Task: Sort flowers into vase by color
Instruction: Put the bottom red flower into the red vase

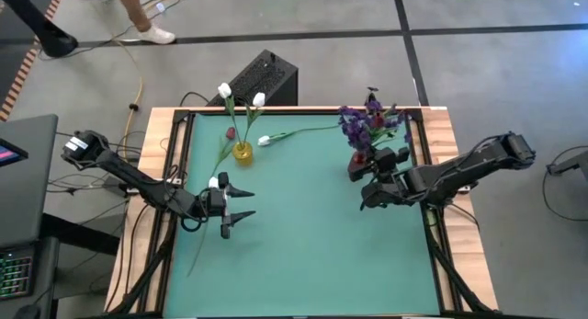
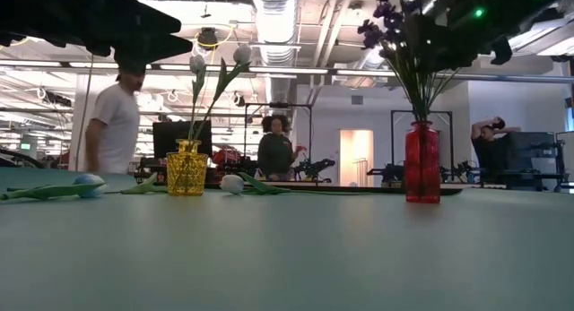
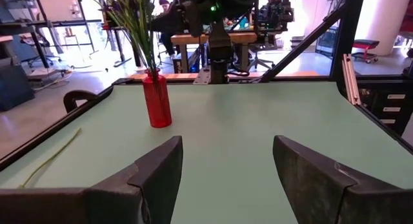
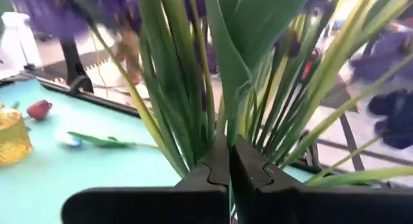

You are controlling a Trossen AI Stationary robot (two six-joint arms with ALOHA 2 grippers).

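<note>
Right end effector (image 4: 229, 161): I see it clenched on green stems above the red vase (image 1: 358, 165), by the surface's right edge.
Left end effector (image 1: 241, 208): released, near left edge.

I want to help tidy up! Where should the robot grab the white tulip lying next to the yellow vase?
Grip the white tulip mid-stem, coming straight down from above with the pincer across it: the thin stem lies flat, pointing away from the yellow vase.
</note>
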